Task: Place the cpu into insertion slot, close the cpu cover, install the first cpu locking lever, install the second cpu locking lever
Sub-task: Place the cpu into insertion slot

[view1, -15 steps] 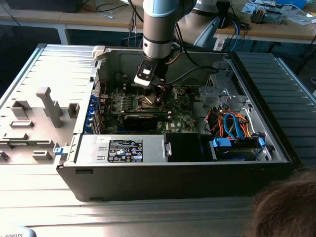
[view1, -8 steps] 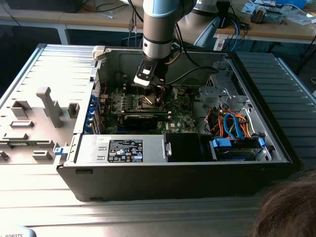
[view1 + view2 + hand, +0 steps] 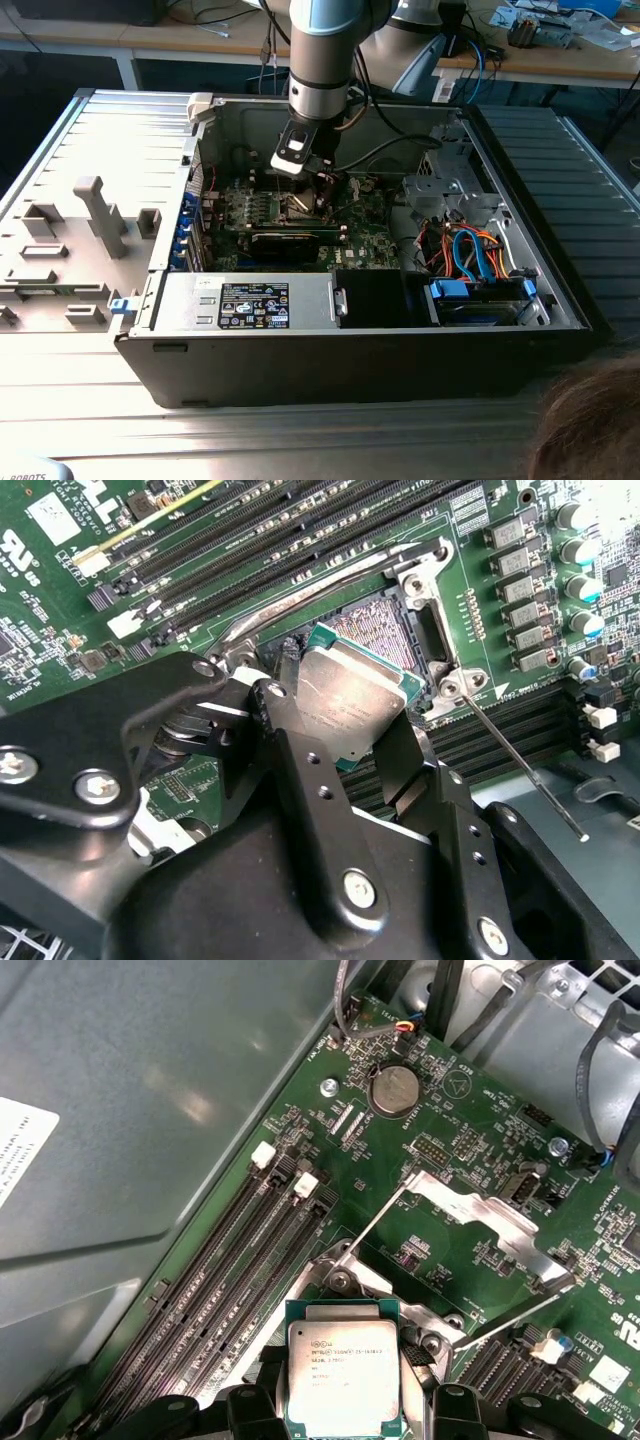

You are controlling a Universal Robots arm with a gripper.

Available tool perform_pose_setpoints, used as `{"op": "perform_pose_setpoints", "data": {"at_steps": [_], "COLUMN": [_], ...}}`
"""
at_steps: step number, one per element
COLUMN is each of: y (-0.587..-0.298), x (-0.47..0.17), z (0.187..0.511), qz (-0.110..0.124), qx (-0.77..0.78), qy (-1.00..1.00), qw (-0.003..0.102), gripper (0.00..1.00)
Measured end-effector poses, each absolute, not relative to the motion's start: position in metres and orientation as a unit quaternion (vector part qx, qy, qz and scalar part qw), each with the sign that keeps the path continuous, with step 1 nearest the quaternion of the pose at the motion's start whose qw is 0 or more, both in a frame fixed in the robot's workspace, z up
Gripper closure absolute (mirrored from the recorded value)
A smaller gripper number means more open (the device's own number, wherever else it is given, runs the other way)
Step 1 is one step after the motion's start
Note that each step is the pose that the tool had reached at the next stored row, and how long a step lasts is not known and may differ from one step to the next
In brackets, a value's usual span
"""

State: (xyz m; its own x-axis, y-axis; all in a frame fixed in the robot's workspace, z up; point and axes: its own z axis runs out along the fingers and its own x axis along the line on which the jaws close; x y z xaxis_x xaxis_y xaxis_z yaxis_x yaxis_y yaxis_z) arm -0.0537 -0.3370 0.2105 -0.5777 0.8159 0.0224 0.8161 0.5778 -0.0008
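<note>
An open computer case (image 3: 350, 360) lies on a ribbed metal worktop (image 3: 300, 430). Its grey panel (image 3: 60, 230) is spread flat on the exterior view's left. Behind it stands a wooden worktop (image 3: 560, 62) strewn with cables, and a person's hair (image 3: 590, 420) shows at the near corner.

The arm reaches down into the case over the green board (image 3: 370, 240). The pincer (image 3: 345, 730) is closed on the cpu (image 3: 350, 700), one finger on each side. In the second wrist view the cpu sits tilted just above the slot (image 3: 385, 630), whose pin field is partly bare. Whether the two touch cannot be told.

In the first wrist view the cover (image 3: 480, 1215) stands swung up and clear of the cpu (image 3: 343, 1378), and a thin lever (image 3: 370, 1225) is raised beside it. Long memory sockets (image 3: 220, 1290) run next to the slot.
</note>
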Motion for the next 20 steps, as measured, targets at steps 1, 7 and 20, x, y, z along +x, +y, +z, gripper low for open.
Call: {"op": "perform_pose_setpoints", "data": {"at_steps": [1,7,20], "y": [-0.337,-0.337,-0.3369], "x": [-0.054,-0.0573,-0.0605], "z": [0.2105,0.2105,0.212], "qz": [-0.005,-0.005,-0.005], "qx": [-0.46,-0.461,-0.472], "qy": [-0.888,-0.887,-0.881], "qw": [0.01,0.01,0.009], "gripper": [0.46,0.46,0.46]}}
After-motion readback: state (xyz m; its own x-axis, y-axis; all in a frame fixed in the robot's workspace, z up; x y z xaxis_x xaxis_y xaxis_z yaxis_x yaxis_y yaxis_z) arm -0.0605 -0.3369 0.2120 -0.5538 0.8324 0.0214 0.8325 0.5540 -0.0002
